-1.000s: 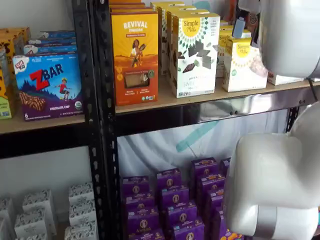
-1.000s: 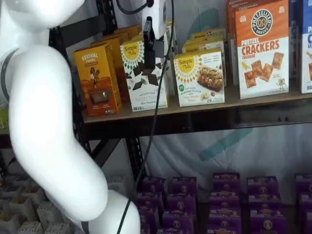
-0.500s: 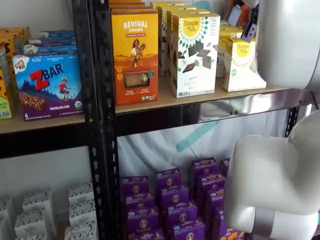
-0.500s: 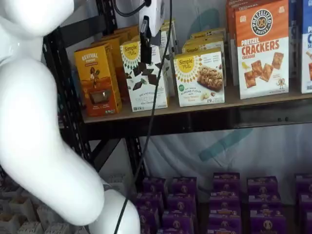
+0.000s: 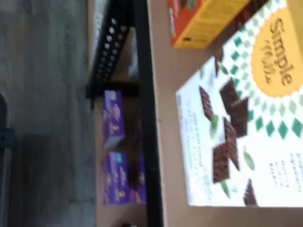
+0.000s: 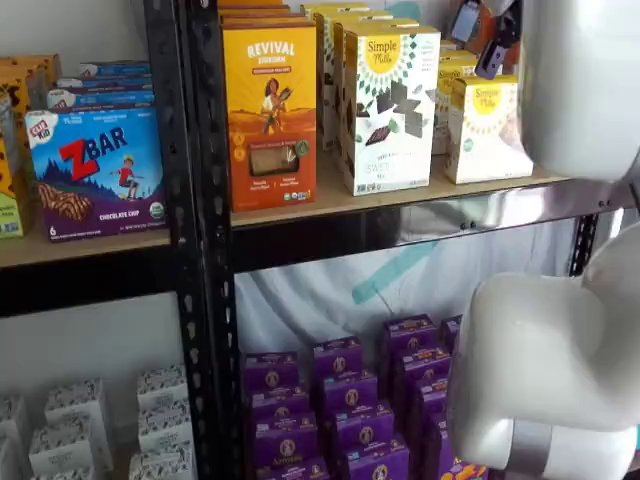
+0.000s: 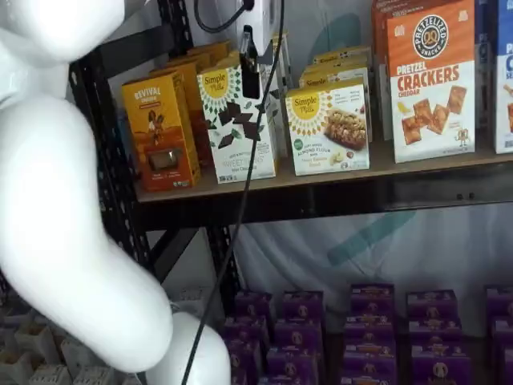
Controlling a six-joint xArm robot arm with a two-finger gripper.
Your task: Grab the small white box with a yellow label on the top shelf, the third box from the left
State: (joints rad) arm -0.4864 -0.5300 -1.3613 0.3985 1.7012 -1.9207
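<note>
Gripper (image 7: 249,60) hangs before the tall Simple Mills box (image 7: 237,122), fingers side-on, so I cannot tell its opening. Behind, on the top shelf (image 7: 321,178), stands the small white box (image 7: 329,128): yellow sunburst label, cookie picture.

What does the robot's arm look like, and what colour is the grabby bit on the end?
The arm is smooth, glossy white, with fat rounded joints. Its end effector has a white body with black fingers, seen in both shelf views. A thin black cable hangs beside it.
</note>
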